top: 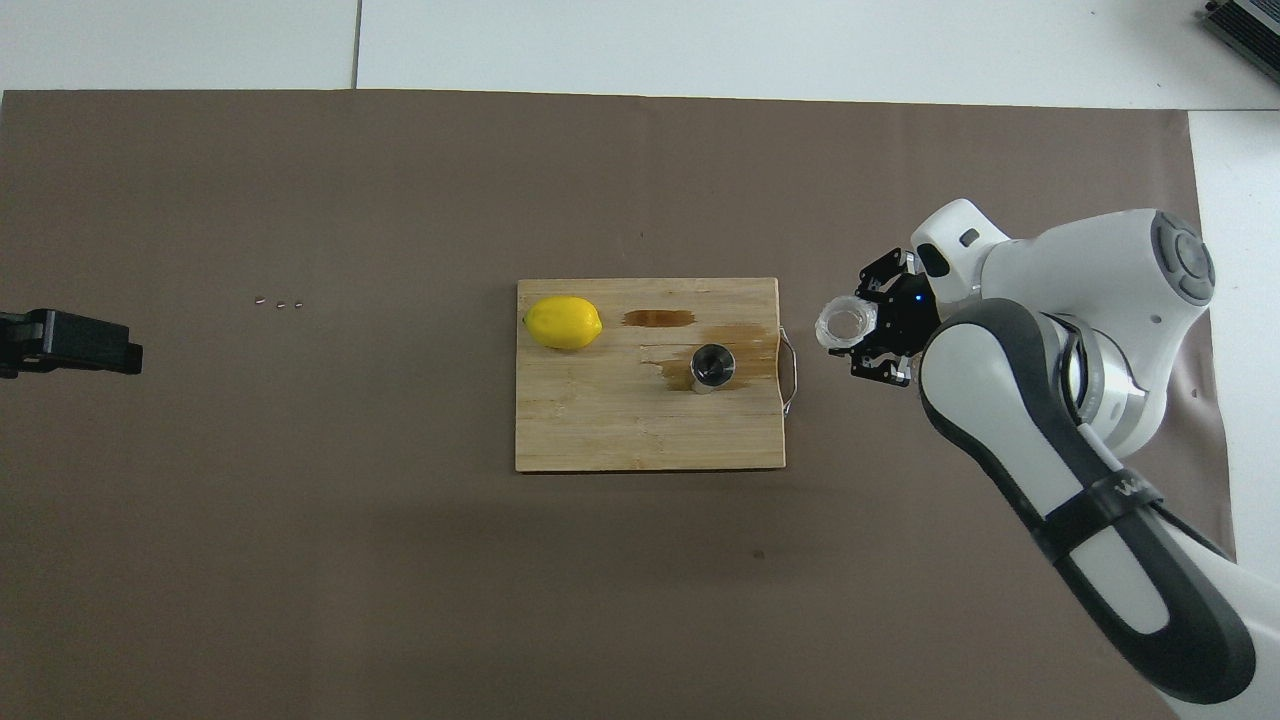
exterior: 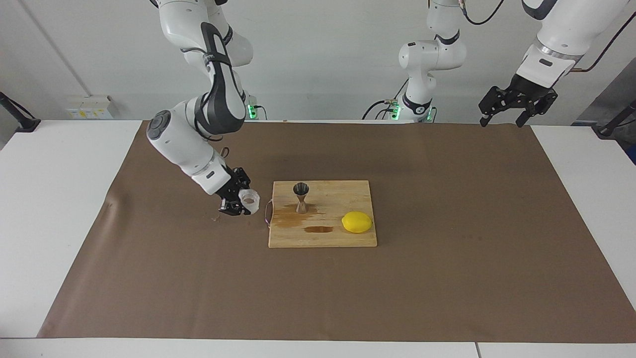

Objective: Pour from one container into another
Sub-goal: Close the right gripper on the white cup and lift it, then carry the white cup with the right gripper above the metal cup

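My right gripper (exterior: 247, 201) (top: 845, 328) is shut on the clear glass cup (exterior: 250, 200) (top: 842, 324), held upright well above the brown paper, close beside the handle end of the cutting board (exterior: 348, 194) (top: 600, 420). The steel jigger (exterior: 301, 196) (top: 712, 366) stands upright on the board, next to a wet brown stain. My left gripper (exterior: 503, 118) hangs open in the air at the left arm's end of the table, where that arm waits; in the overhead view only its edge (top: 62, 340) shows.
A yellow lemon (exterior: 357, 222) (top: 563, 322) lies on the board, toward the left arm's end. The board's wire handle (exterior: 269, 211) (top: 790, 368) faces the cup. Brown paper (exterior: 447, 278) covers the table; a few specks (top: 279, 303) lie on it.
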You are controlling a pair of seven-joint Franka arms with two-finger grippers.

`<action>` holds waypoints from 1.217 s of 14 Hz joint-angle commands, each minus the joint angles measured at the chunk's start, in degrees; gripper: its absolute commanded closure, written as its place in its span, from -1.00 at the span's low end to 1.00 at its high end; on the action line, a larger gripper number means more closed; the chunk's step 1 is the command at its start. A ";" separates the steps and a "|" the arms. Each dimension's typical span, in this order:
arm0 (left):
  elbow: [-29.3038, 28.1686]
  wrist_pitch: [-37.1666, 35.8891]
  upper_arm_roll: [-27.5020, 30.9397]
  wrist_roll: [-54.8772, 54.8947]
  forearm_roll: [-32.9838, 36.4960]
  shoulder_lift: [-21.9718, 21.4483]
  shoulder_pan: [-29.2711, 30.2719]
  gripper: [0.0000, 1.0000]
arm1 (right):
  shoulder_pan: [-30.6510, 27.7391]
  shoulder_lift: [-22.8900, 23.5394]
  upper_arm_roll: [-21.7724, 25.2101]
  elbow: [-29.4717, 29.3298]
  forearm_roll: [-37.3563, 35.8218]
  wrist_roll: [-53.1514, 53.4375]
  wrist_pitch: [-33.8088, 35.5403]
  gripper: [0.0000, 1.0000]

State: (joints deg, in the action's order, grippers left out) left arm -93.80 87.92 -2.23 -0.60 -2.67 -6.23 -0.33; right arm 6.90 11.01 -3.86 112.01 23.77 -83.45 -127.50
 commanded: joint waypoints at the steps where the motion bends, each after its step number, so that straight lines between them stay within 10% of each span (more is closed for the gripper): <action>1: -2.09 1.20 -0.40 0.43 1.00 -1.77 0.50 -1.00 | 3.55 -0.12 -0.09 -1.45 -5.73 8.37 0.41 0.01; 17: -2.09 1.20 -0.40 0.43 1.00 -1.77 0.50 -1.00 | 11.21 0.15 -0.44 -4.61 -20.95 17.27 2.52 0.01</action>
State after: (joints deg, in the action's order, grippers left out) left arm -93.82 87.93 -2.23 -0.60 -2.67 -6.25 -0.33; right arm 18.01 10.97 -4.01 108.43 5.13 -68.02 -125.59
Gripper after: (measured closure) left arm 0.000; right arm 0.485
